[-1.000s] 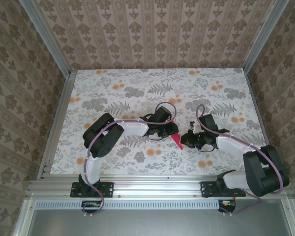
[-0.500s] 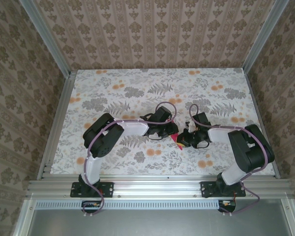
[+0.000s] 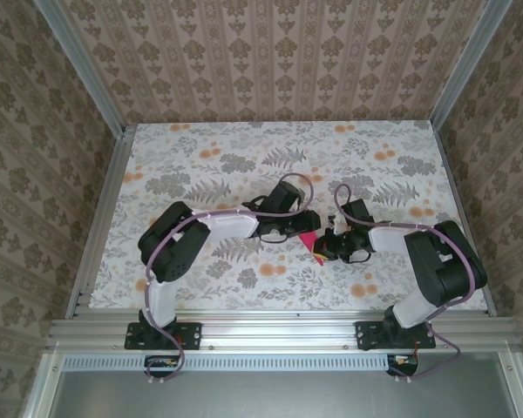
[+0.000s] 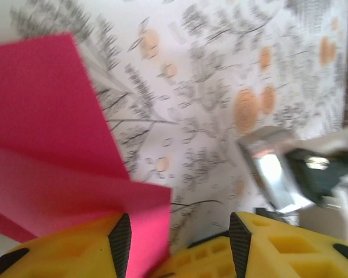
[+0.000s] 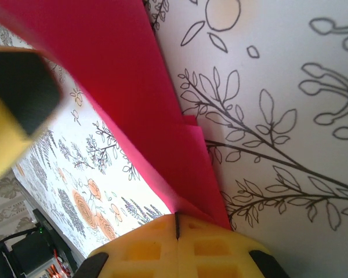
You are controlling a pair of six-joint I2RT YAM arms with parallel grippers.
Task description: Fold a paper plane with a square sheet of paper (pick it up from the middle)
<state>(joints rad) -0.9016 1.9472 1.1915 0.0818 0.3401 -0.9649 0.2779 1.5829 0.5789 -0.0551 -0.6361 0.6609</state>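
From the overhead view I see the paper (image 3: 311,246) just below the middle of the frame, a small pink wedge on the floral table (image 3: 209,165). It sits between the two arms. The left gripper (image 3: 302,233) comes at it from the left and the right gripper (image 3: 324,248) from the right, their tips almost meeting over it.

On my left wrist view the jaws stand apart at the bottom edge, with bare table showing in the gap. The paper fills the upper left and left side of that frame in folded layers, one lapping over another. Its lower corner runs down against the left-hand pad (image 4: 120,234). The other pad is clear of it, so I read the left gripper as released. A blurred silver and black part sits at the right of that frame.

On my right wrist view the two yellow fingers (image 5: 133,249) meet at a closed seam at the bottom centre. The paper slants down from the upper left and goes into that seam, so the right gripper is clenched on it. A second layer pokes out beside the fold. At the upper left a yellow finger with a black pad lies against the paper.
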